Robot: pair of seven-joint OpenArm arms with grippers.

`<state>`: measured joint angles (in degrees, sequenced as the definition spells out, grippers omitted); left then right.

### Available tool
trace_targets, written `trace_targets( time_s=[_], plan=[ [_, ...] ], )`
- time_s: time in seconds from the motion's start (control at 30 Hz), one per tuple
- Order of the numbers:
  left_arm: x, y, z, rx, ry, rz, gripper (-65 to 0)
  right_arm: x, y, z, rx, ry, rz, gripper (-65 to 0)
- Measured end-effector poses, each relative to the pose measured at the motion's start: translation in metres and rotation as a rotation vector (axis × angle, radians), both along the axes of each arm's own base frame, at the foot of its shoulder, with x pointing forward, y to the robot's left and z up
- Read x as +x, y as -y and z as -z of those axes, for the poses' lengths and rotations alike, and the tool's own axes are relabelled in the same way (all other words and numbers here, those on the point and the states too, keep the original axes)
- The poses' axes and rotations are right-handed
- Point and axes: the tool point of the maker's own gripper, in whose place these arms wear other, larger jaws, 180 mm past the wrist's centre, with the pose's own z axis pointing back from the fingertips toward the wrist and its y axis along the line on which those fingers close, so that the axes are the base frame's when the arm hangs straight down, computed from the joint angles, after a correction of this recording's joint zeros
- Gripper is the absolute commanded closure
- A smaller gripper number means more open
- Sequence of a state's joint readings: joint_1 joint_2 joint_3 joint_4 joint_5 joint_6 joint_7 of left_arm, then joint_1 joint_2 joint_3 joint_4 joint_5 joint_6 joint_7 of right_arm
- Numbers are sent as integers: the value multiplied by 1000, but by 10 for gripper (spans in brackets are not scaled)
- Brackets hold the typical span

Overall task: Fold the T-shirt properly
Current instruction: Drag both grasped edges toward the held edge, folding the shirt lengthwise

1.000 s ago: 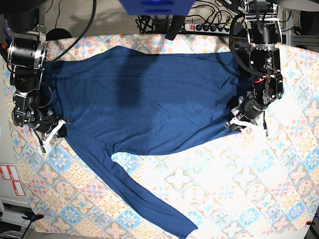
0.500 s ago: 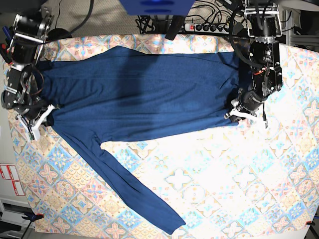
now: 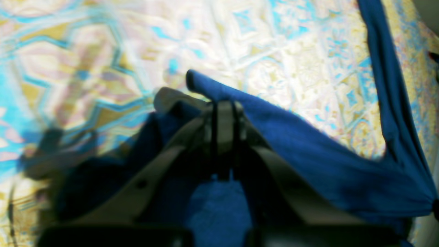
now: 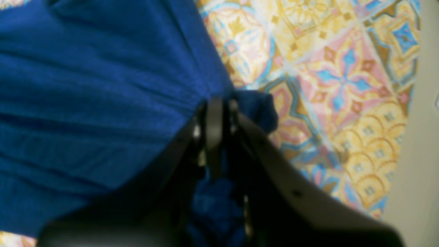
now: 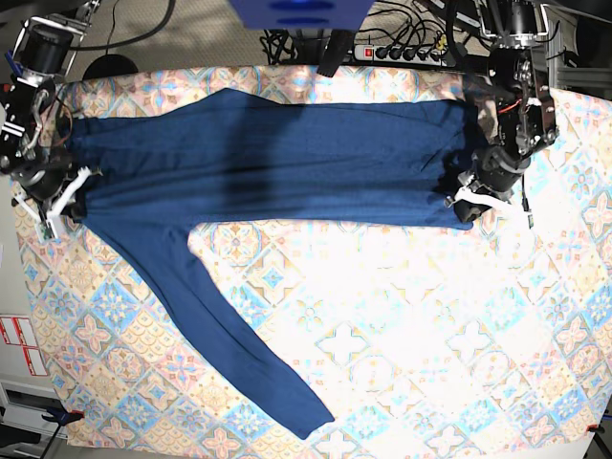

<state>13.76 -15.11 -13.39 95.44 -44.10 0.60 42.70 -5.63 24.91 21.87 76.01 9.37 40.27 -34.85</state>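
The dark navy T-shirt (image 5: 277, 158) lies as a wide band across the far part of the tablecloth (image 5: 430, 335). One long sleeve (image 5: 239, 344) trails diagonally toward the near edge. My left gripper (image 5: 466, 203) is shut on the shirt's right end; in the left wrist view the gripper (image 3: 223, 106) has blue fabric (image 3: 308, 161) bunched around its closed tips. My right gripper (image 5: 59, 212) is shut on the shirt's left end. The right wrist view shows that gripper (image 4: 217, 103) pinching a gathered fold of the cloth (image 4: 103, 103).
A power strip (image 5: 402, 53) with cables lies beyond the far table edge, beside a blue object (image 5: 301, 11). The table's left edge runs just left of my right gripper, with red-and-white labels (image 5: 19, 344) beyond it.
Both grippers have moved toward the far edge, drawing the shirt's near edge with them. The body is now a narrower band, and the sleeve has slid up and to the left.
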Motion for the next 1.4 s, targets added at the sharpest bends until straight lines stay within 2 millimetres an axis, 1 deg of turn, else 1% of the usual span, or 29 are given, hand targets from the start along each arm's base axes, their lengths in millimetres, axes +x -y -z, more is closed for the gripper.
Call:
trace_targets(
  time_s=[0.07, 0.13, 0.2, 0.3, 0.4, 0.5, 0.6, 0.67, 0.73, 0.8, 0.87, 1.0, 1.13, 1.23, 1.27, 1.33, 1.4],
  plan=[
    [-2, -3, -5, 6, 11, -7, 0, 0, -4, -4, -8, 8, -10, -3],
    [-4, -3, -8, 5, 20, -5, 0, 2, -12, -9, -7, 33, -24, -3],
    [-8, -2, -8, 7, 15, -2, 0, 1, -18, -12, -7, 48, -38, -3],
    [-15, -1, -6, 11, -1, 4, 0, -7, -25, -11, -12, 41, -51, -3],
    [-19, 4, -16, 21, 22, 21, 0, -16, -29, -11, -22, 32, -66, -3],
    [-22, 7, -23, 25, 37, 37, 0, -22, -30, -12, -34, 25, -78, -3],
    [-27, 2, -22, 53, 23, 59, 0, -28, -30, -13, -37, 28, -78, -3],
    [-27, -1, -22, 60, 19, 52, 0, -34, -21, -14, -43, 25, -54, -3],
    [-31, -1, -19, 65, 9, 52, 0, -40, -18, -11, -51, 6, -48, -3],
    [-33, 1, -18, 61, 5, 57, 0, -40, -19, -11, -48, 6, -49, -3],
    [-35, -1, -10, 55, -15, 49, 0, -38, -22, -11, -39, 15, -47, -3],
    [-49, -12, 19, 48, -104, 16, 0, -39, -29, -7, -21, 13, -45, -3],
    [-53, -16, 32, 39, -131, 1, 0, -43, -28, -5, -24, 3, -45, -3],
    [-56, -20, 46, 28, -173, -16, 0, -45, -28, -3, -24, -4, -45, -5],
    [-57, -18, 51, 25, -187, -10, -1, -45, -29, -3, -22, -4, -45, -6],
    [-57, -16, 56, 37, -205, 15, -30, -45, -28, -3, -20, -3, -43, -7],
    [-57, -9, 58, 49, -214, 62, -82, -45, -28, -3, -21, -4, -41, -7]
  ],
)
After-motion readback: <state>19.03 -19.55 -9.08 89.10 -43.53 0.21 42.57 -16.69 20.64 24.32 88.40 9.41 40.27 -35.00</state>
